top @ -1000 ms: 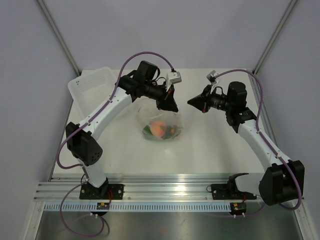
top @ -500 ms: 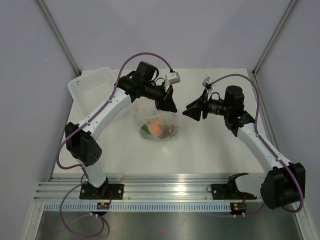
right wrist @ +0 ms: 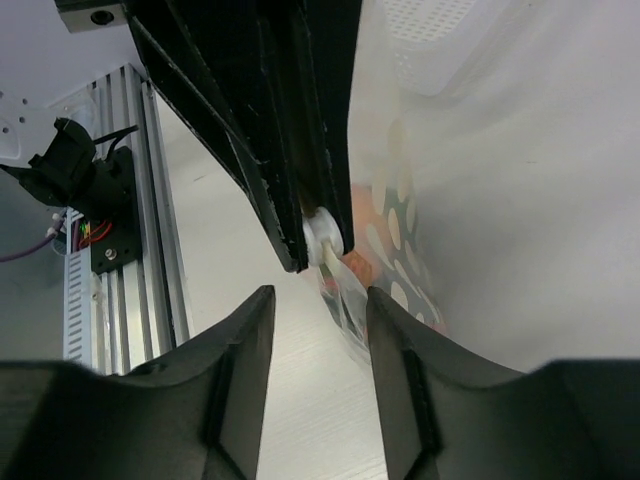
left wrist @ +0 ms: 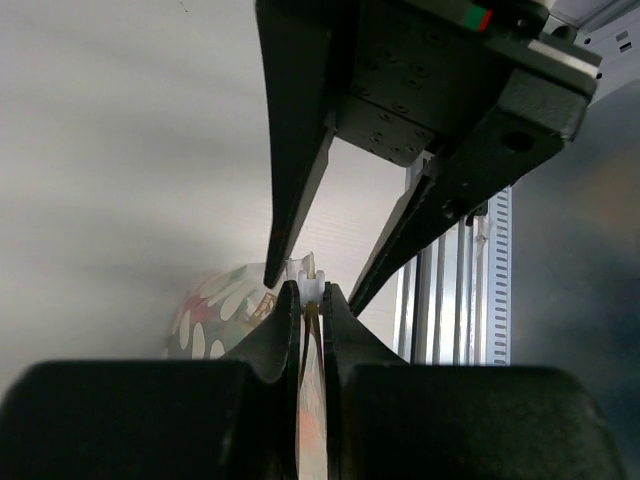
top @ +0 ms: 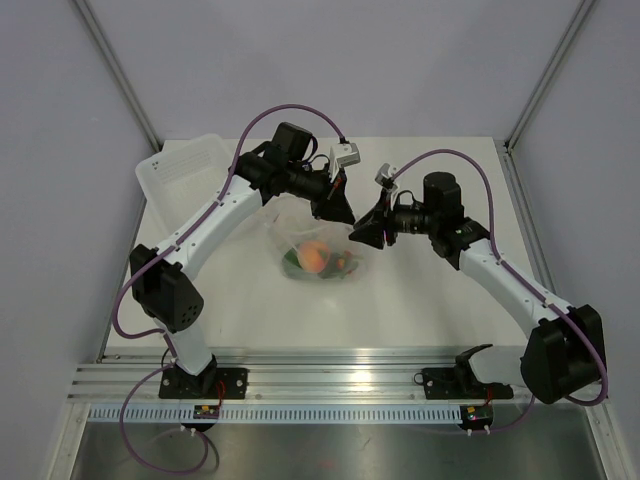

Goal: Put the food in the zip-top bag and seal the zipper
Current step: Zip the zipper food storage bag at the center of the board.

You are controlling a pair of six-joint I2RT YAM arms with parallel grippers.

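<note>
Observe that the left gripper (top: 341,207) is clamped on the zipper (left wrist: 308,283), holding the mouth edge of the zip-top bag (top: 325,240) raised and taut. The food (top: 315,257) already lies inside the bag. The right gripper (top: 364,231) has its jaws spread and straddles the strip just beside the left fingertips, apparently positioned to pinch the strip and run the seal.

In the top view, the zip-top bag's (top: 298,233) 2 o'clock corner is covered by the left claw (top: 345,214); the red-and-green piece (top: 346,262) is too small to be made out clearly.
</note>
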